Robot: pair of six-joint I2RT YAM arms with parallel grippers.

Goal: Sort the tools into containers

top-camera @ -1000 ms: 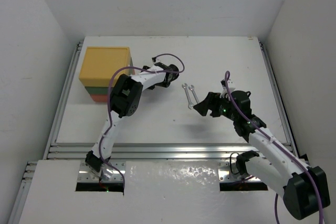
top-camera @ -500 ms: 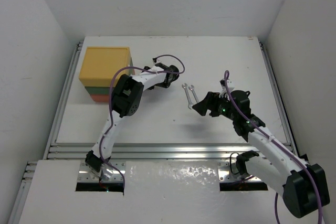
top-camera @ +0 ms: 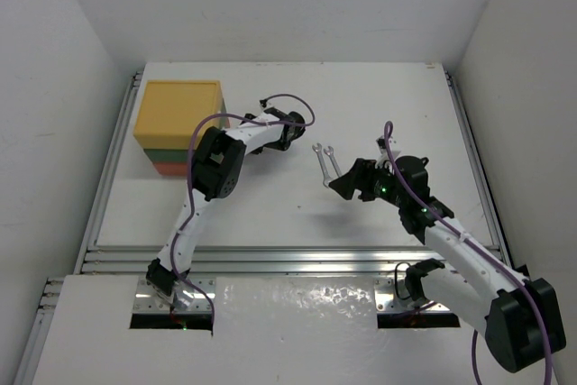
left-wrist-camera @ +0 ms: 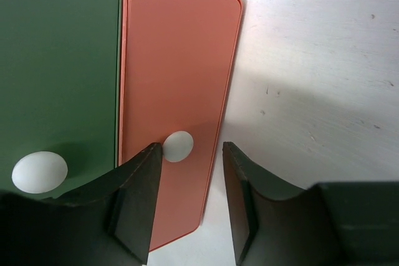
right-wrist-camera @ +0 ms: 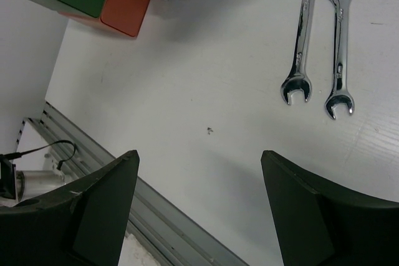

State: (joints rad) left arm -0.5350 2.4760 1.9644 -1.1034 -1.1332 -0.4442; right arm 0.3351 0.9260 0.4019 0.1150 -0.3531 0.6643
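The containers (top-camera: 178, 122) are stacked at the far left, yellow on top, dark green in the middle, red-orange at the bottom. In the left wrist view my left gripper (left-wrist-camera: 190, 149) is open at the red-orange drawer front (left-wrist-camera: 181, 54). Its white knob (left-wrist-camera: 179, 146) sits between the fingertips, against the left finger. Two silver wrenches (top-camera: 325, 160) lie side by side mid-table, also in the right wrist view (right-wrist-camera: 303, 35). My right gripper (top-camera: 341, 184) is open and empty, hovering just in front of them. No screwdrivers or utility knife are in view.
The dark green drawer front (left-wrist-camera: 59, 60) with its own white knob (left-wrist-camera: 39, 171) is beside the red-orange one. Metal rails (top-camera: 270, 259) run along the table's near edge and both sides. White walls close in on three sides.
Almost nothing. The left wrist and the right gripper have each edged a little to the left. The wrenches have not moved.
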